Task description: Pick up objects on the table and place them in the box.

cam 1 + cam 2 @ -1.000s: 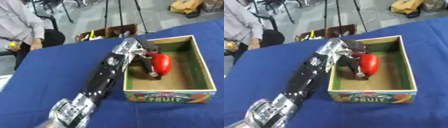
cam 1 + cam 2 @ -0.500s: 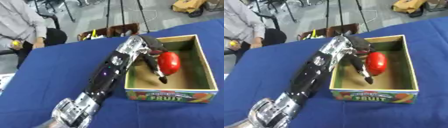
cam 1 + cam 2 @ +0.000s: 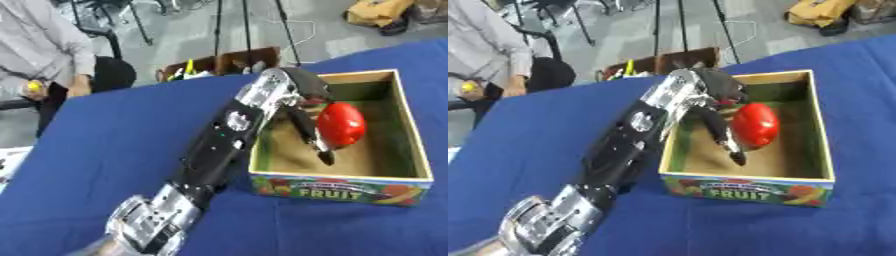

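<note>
Table cover (image 3: pixel 105 150): blue cloth, matt, smooth w/ faint creases. Box (image 3: pixel 407 125): cardboard, matt inside w/ green walls and tan floor, printed paper-like front w/ fruit pics, slight sheen. Red object (image 3: pixel 341 124): glossy, smooth, looks plastic. Left arm (image 3: pixel 219 150): black shell, semi-gloss plastic look; silver joints, brushed metal look. Left hand (image 3: pixel 302 107): dark, matt fingers.

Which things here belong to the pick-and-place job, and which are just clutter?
Job:
- red object, inside the box
- box with FRUIT on its front, on the blue table
- left hand, reaching into the box, fingers alongside the red object

Clutter:
- crate of odds and ends on the floor beyond the table
- yellow bag on the floor, far right
</note>
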Controlling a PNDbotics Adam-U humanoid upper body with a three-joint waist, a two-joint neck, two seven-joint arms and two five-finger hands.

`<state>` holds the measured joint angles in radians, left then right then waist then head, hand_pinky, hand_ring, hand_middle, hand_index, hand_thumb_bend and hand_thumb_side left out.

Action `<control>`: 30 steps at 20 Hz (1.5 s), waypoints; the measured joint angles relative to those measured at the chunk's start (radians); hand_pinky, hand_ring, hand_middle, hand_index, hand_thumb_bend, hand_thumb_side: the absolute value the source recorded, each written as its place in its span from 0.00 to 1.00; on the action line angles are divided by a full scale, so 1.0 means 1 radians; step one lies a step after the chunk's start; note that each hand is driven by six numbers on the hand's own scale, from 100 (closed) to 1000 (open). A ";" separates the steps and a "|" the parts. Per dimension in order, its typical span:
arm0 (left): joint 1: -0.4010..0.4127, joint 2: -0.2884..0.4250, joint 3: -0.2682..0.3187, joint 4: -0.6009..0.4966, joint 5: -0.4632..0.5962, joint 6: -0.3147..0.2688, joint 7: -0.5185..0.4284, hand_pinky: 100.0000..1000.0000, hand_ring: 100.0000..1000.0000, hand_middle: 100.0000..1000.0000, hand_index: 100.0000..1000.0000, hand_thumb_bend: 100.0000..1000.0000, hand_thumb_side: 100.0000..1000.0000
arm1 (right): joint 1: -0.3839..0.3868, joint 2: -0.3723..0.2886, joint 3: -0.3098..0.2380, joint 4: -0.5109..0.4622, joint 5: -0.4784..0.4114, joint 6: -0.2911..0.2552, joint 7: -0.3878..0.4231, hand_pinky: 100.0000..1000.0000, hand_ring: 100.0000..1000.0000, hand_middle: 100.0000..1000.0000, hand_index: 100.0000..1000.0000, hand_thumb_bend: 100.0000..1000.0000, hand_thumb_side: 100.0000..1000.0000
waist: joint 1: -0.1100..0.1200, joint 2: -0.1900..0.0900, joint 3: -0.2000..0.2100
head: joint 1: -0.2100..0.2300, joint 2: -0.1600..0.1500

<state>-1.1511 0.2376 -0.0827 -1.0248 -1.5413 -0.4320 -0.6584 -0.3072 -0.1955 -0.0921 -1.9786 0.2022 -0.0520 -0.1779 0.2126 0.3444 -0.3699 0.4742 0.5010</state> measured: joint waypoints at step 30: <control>0.181 0.253 0.157 -0.613 1.150 0.328 0.072 0.26 0.45 0.57 0.81 0.79 1.00 | 0.036 -0.002 -0.028 0.000 -0.001 0.007 -0.055 0.14 0.00 0.15 0.37 0.05 0.66 | -0.044 -0.055 0.120 | -0.206 0.049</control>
<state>-0.9700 0.4902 0.0745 -1.6376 -0.3911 -0.1043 -0.5859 -0.2715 -0.1975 -0.1198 -1.9786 0.2011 -0.0452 -0.2326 0.1691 0.2897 -0.2497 0.2682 0.5495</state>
